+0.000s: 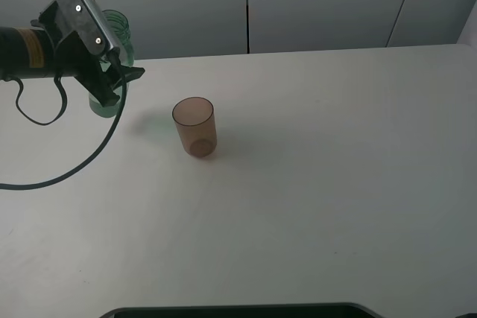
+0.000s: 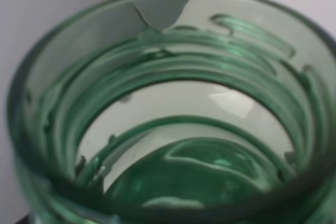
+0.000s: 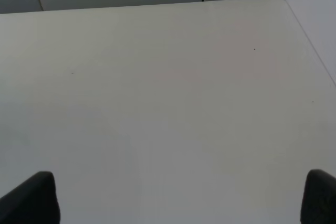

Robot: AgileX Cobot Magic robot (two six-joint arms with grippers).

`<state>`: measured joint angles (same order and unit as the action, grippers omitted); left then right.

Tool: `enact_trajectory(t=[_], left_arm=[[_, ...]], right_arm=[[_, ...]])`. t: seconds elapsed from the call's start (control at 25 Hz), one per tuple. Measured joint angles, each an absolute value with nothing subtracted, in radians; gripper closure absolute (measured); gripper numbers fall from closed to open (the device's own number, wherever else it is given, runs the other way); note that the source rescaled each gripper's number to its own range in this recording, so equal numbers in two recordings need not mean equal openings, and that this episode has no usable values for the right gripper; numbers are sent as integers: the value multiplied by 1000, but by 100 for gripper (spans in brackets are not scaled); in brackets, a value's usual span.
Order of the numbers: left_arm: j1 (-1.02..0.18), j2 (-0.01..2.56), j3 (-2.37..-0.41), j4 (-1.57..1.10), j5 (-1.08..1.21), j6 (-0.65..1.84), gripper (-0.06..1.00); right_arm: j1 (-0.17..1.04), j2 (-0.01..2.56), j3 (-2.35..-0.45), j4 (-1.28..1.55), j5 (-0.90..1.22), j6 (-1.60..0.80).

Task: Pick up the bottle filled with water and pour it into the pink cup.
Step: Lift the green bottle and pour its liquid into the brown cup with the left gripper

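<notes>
One arm is working: the left gripper (image 1: 112, 83) is clasping the tall green-tinted clear plastic bottle (image 1: 118, 29) left of the small brownish-pink translucent cup (image 1: 195, 126) (the right gripper (image 3: 173, 198) is hanging agape), likely needing a level carry, then slow tilting.

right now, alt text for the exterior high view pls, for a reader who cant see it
The left gripper, reaching in from the left edge, grips the green-tinted bottle at the back left of a white table. The pink cup stands upright and apart from it, nearer the middle.
</notes>
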<state>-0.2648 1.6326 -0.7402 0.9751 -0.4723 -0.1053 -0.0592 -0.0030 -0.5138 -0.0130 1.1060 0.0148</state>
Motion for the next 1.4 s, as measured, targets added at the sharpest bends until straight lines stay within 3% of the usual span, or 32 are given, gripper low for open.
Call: enact_trajectory(t=[0.44,1.4], left_arm=[[-352,1634,-775,973,-329,-12,94],[-416,1634,-791,965,-174,198,94]], right_arm=[[-59,-3,-514,-13,1106,15],[-59,-3,-514,-13,1106,15]])
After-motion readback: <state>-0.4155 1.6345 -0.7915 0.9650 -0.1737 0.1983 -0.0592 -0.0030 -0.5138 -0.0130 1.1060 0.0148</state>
